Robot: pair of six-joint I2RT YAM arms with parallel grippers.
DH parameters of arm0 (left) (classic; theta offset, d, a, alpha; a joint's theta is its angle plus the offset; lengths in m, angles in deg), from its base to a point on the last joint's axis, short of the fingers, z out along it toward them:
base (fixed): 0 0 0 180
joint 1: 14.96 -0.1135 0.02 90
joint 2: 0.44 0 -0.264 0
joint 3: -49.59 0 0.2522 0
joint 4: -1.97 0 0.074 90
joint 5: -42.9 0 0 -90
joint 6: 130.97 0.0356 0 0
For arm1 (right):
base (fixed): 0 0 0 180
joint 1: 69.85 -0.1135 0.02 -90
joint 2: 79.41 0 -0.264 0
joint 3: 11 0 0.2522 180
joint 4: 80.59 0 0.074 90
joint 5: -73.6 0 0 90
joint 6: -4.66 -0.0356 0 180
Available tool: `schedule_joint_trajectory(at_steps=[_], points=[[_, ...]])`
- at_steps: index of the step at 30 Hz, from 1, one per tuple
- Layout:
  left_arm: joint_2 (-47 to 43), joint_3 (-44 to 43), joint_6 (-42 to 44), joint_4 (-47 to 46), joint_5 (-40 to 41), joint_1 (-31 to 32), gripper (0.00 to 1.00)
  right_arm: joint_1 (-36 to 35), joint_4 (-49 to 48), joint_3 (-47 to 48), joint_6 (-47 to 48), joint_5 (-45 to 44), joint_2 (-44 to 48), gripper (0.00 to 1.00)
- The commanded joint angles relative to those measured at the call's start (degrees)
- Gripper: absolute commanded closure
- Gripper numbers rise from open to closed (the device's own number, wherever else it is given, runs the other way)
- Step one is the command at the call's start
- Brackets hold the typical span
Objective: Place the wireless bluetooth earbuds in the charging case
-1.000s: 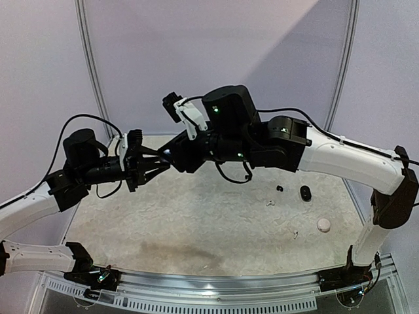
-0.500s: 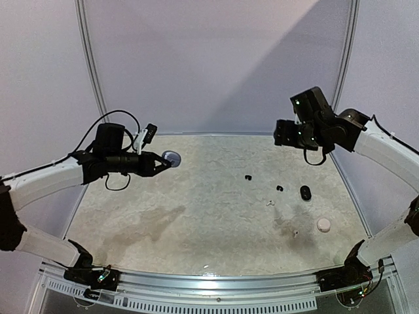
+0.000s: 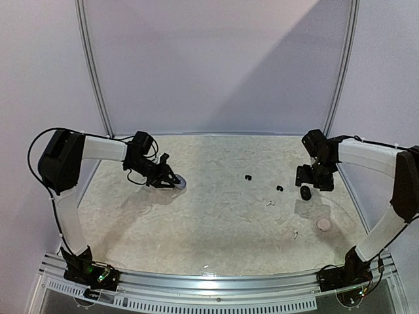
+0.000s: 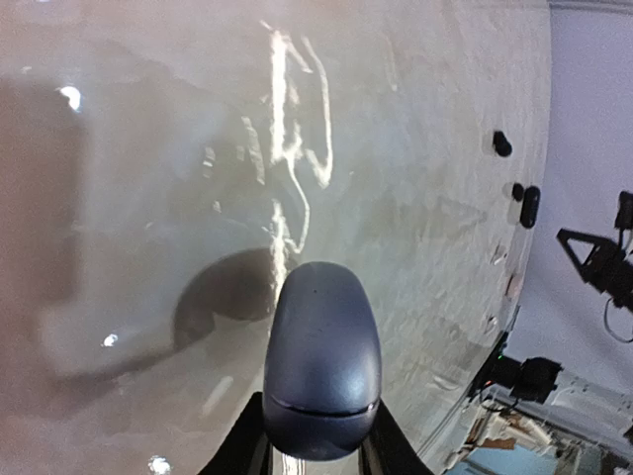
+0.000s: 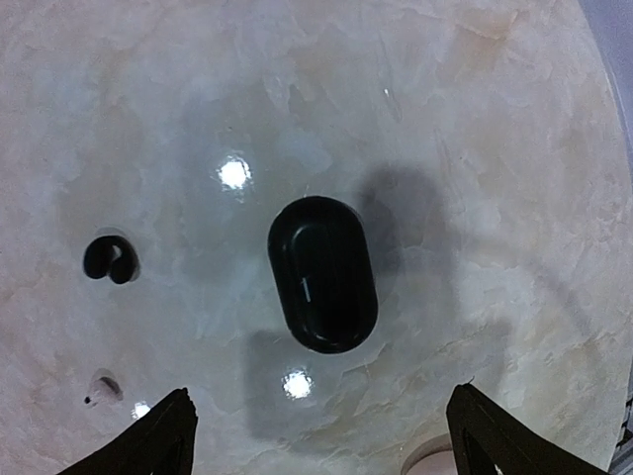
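Black case [image 5: 322, 272] lies centred under the spread right gripper [image 5: 321, 396]: descend, closing across its narrow width (left gripper [image 3: 169, 180] pinches a grey case [image 4: 321, 361]).

Both arms fold inward from the sides. The left gripper [image 3: 168, 179], held low and angled right, has its jaws clamped on a grey charging case [image 4: 321, 356]. The right gripper [image 5: 318, 401] points down, jaws spread wide.
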Motion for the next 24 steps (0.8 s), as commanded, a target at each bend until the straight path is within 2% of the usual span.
schedule_joint_trajectory(at_steps=[1, 5, 8, 15, 19, 21, 24], points=[[3.26, 0.18, -9.43, -5.56, -2.87, -2.53, 1.00, 1.52, -0.56, 1.62, 4.53, 2.95, -5.98, 0.11], [4.11, 3.65, -11.21, -7.79, -2.13, -2.57, 0.99, 2.19, -3.19, 1.71, 6.62, 3.44, -9.36, 0.13], [4.95, 4.84, -11.47, -6.40, -3.11, -2.67, 0.84, 2.26, -4.34, 2.52, 7.94, 3.74, -11.02, 0.14], [4.90, 5.32, -9.90, -1.65, -0.20, -2.96, 0.57, 3.96, -6.30, 1.62, 12.13, 4.88, -11.96, 0.14], [4.66, 3.52, -7.43, 3.02, 2.02, -2.96, 0.24, 5.06, -7.36, 0.61, 13.43, 6.51, -11.42, 0.13], [4.49, 2.67, -6.38, 5.51, 3.37, -3.00, 0.18, 5.65, -7.95, 0.03, 13.71, 7.05, -11.17, 0.13], [3.33, 1.85, -5.39, 7.98, 4.09, -3.15, 0.16, 6.13, -9.24, -1.01, 14.41, 8.49, -10.87, 0.14]])
